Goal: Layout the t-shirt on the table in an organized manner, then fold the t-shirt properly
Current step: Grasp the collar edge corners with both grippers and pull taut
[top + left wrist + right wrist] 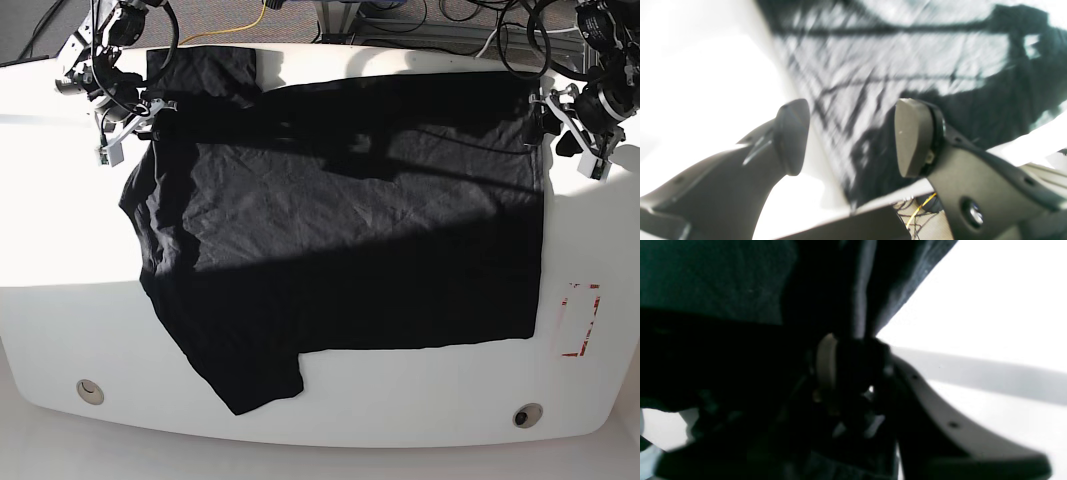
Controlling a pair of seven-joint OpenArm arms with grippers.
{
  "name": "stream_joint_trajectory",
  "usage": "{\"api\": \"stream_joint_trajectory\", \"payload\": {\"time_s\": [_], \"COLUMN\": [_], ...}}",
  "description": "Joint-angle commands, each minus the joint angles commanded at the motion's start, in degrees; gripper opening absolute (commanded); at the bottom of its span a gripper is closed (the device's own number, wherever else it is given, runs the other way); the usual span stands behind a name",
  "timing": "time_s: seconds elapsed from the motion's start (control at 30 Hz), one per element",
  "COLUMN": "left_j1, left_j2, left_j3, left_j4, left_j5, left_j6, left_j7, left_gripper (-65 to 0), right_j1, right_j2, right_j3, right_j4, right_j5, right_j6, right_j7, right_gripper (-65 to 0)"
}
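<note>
The black t-shirt lies spread over the white table, with its hem to the right and its sleeves at the left. My right gripper is at the shirt's far left corner. The right wrist view shows this gripper shut on a bunched fold of the t-shirt. My left gripper hovers at the shirt's far right corner. In the blurred left wrist view it is open above the t-shirt, with nothing between its fingers.
A red dashed rectangle is marked on the table right of the hem. Two small round holes sit near the front edge. Cables run behind the table's far edge.
</note>
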Motion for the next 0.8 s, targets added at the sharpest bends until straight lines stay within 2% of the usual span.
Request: {"api": "stream_joint_trajectory", "payload": {"time_s": [0.17, 0.47, 0.8], "left_j1": [2.73, 5.80, 6.15], "left_j2": [-0.18, 0.09, -0.26], "left_j3": [-0.53, 0.09, -0.26], "left_j4": [-0.18, -1.41, -10.73], "left_j5": [0.00, 0.09, 0.35], "left_j6": [0.00, 0.00, 0.00], "left_j7": [0.00, 0.00, 0.00], "left_gripper": [-26.7, -26.7, -26.7], "right_j1": [-0.09, 0.00, 0.09], "right_j2": [0.26, -0.09, 0.18], "right_j3": [-3.34, -4.31, -3.96], "right_j4": [0.00, 0.00, 0.00], "right_j5": [-0.09, -0.09, -0.09], "right_j6": [0.00, 0.00, 0.00], "right_j7": [-0.09, -0.09, -0.09], "right_gripper": [-64.2, -64.2, -64.2]}}
